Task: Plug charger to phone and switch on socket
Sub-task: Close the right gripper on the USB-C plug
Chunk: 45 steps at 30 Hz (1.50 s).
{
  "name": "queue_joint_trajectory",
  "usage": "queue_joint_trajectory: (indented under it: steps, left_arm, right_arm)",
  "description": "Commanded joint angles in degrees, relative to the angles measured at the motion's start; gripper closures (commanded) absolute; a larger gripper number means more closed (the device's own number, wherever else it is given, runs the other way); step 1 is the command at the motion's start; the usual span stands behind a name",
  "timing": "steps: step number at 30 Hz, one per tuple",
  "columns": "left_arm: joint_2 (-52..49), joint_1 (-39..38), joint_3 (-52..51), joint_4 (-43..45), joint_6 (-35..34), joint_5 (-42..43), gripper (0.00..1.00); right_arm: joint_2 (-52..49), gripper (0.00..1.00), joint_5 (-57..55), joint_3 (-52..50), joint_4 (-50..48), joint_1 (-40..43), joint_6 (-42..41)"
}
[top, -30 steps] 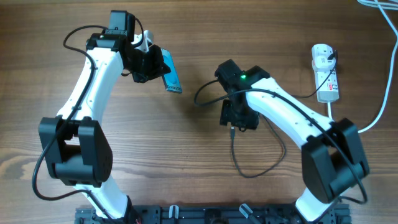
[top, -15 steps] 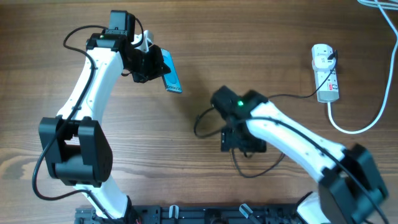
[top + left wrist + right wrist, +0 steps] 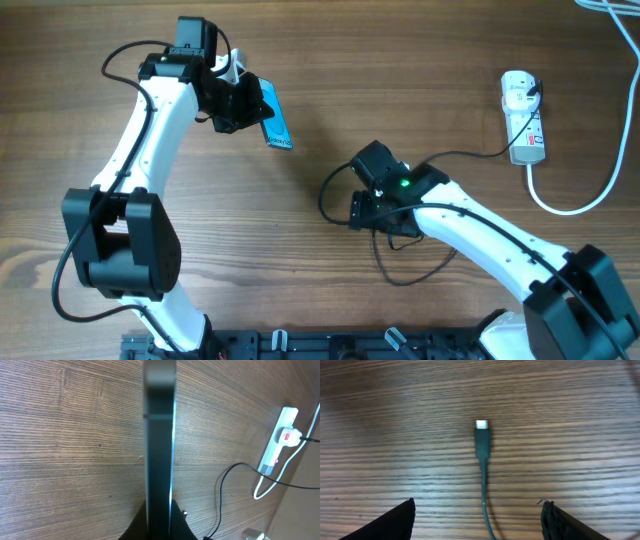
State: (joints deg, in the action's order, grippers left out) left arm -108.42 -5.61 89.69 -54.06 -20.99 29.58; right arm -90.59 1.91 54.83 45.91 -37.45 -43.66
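Wood-grain table (image 3: 300, 300), brown, carrying every item listed below.

Item one, the phone (image 3: 277, 127): far left of the table, clamped in the left hand (image 3: 240, 105), which is closed tight on it. Its teal face shows from above, but the left wrist view gives only its thin dark edge (image 3: 160, 435). The free end points toward the near right. Whether it touches the table cannot be told.

Item two, the charger (image 3: 482, 447): the plug end lies flat and loose on the table near the middle. The right hand (image 3: 479, 517) hangs over it with fingers spread wide, holding nothing. The plug lies straight ahead of that hand, centred on the gap between the fingers. Its long axis runs directly away from the hand, bright metal tip outermost, and the cable trails back beneath the hand. The right hand is much the nearer, and the left is occupied. By my reckoning, taking the plug body calls for a short reach forward and down, with little turning.

Item three, the socket (image 3: 524, 120): far right, well apart from both hands, long axis running near to far. A thick white cord (image 3: 600, 195) curls off to its right.

Not made out: from above, the plug tip is hidden under the right hand. The switch position and which end of the phone has the port cannot be read.
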Motion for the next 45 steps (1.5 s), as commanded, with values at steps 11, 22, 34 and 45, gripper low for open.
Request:
queue_joint_trajectory:
  steps: [11, 22, 34, 45]
  left_arm:
    - [1.8, -0.2, 0.3, 0.4, 1.3, 0.3, 0.96]
    - [1.8, -0.2, 0.3, 0.2, 1.3, 0.3, 0.96]
    - [1.8, -0.2, 0.3, 0.2, 1.3, 0.3, 0.96]
    - [1.8, -0.2, 0.3, 0.2, 1.3, 0.3, 0.96]
  right_arm:
    - [-12.1, 0.35, -0.2, 2.3, -1.8, 0.0, 0.9]
    - [-12.2, 0.53, -2.8, 2.3, -3.5, 0.0, 3.7]
    - [-15.0, 0.67, -0.2, 2.3, -2.8, 0.0, 4.3]
    - [-15.0, 0.79, 0.5, 2.3, -1.5, 0.0, 2.0]
